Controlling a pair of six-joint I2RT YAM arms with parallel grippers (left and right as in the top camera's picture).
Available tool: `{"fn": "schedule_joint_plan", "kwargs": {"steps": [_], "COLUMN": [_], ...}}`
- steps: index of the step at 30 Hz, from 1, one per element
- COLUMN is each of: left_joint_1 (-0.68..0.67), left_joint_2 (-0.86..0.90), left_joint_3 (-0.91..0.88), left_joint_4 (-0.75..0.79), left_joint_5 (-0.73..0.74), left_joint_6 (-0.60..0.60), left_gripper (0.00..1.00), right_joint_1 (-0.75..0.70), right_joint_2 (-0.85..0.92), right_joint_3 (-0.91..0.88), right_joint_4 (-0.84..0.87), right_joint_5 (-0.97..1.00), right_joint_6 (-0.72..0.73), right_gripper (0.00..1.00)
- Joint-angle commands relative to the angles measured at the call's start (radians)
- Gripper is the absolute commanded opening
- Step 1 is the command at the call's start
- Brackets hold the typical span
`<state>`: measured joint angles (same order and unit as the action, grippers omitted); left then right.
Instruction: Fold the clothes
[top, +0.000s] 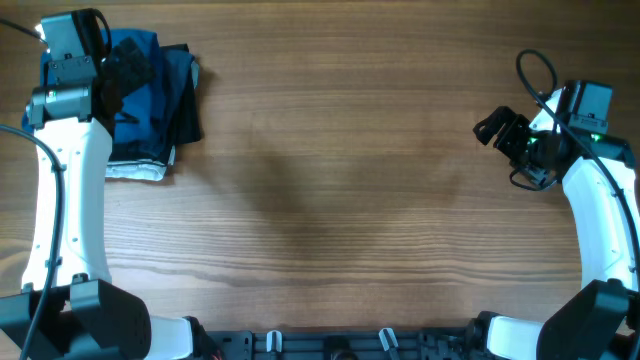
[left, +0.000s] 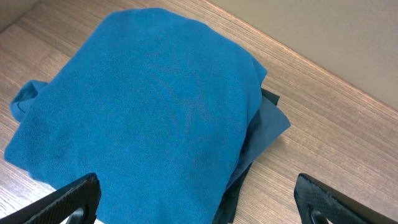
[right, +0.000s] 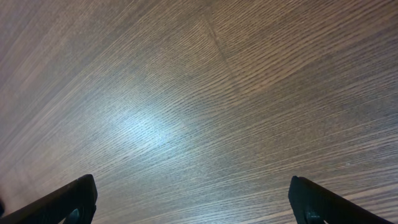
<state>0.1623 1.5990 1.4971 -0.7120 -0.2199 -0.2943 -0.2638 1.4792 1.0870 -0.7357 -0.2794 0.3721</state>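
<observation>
The clothes, a medium-blue T-shirt (top: 150, 100) (left: 149, 106), lie bunched on top of a stack at the table's far left corner. My left gripper (top: 125, 72) (left: 199, 202) hovers high above the shirt, jaws wide open, with one finger over the blue fabric and the other over bare wood. Nothing is between its fingers. My right gripper (top: 500, 128) (right: 199, 199) stands open at the right side, over bare wooden table (right: 205, 93), holding nothing. Much of the shirt is hidden under the left arm in the overhead view.
Under the blue shirt lie folded dark navy and black garments (top: 185, 100) (left: 270, 121), and a folded white-grey garment (top: 135, 170) pokes out at the stack's near edge. The wooden table (top: 340, 190) stretches between the two arms.
</observation>
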Motion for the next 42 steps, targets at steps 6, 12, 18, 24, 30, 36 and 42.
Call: {"fn": "schedule_joint_plan", "kwargs": {"steps": [6, 12, 18, 24, 30, 36, 42], "left_joint_1": [-0.003, -0.003, -0.003, -0.003, -0.003, -0.003, -0.003], "left_joint_2": [0.005, 0.005, 0.005, 0.005, 0.005, 0.005, 0.005], "left_joint_3": [0.001, 0.001, 0.001, 0.001, 0.001, 0.001, 0.001], "left_joint_4": [0.0, 0.0, -0.001, 0.0, 0.0, 0.0, 0.0], "left_joint_5": [-0.024, -0.024, -0.024, -0.024, -0.024, -0.024, -0.024], "left_joint_6": [-0.002, -0.002, -0.002, -0.002, -0.002, -0.002, -0.002], "left_gripper": [1.0, 1.0, 1.0, 1.0, 1.0, 1.0, 1.0], "right_joint_1": [-0.002, -0.001, 0.076, 0.15, 0.167, 0.257, 0.257], "right_joint_2": [-0.034, -0.39, -0.884, -1.196, -1.434, -1.476, -1.476], "right_joint_3": [-0.016, -0.016, -0.02, -0.258, -0.712, -0.996, -1.083], "right_joint_4": [0.002, 0.003, 0.047, 0.198, 0.625, 0.893, 0.917], "right_joint_5": [0.011, 0.011, 0.233, 0.332, 0.28, 0.315, 0.352], "right_joint_6": [-0.003, -0.003, -0.005, -0.037, -0.024, -0.03, -0.032], "right_gripper": [1.0, 1.0, 1.0, 0.99, 1.0, 1.0, 1.0]}}
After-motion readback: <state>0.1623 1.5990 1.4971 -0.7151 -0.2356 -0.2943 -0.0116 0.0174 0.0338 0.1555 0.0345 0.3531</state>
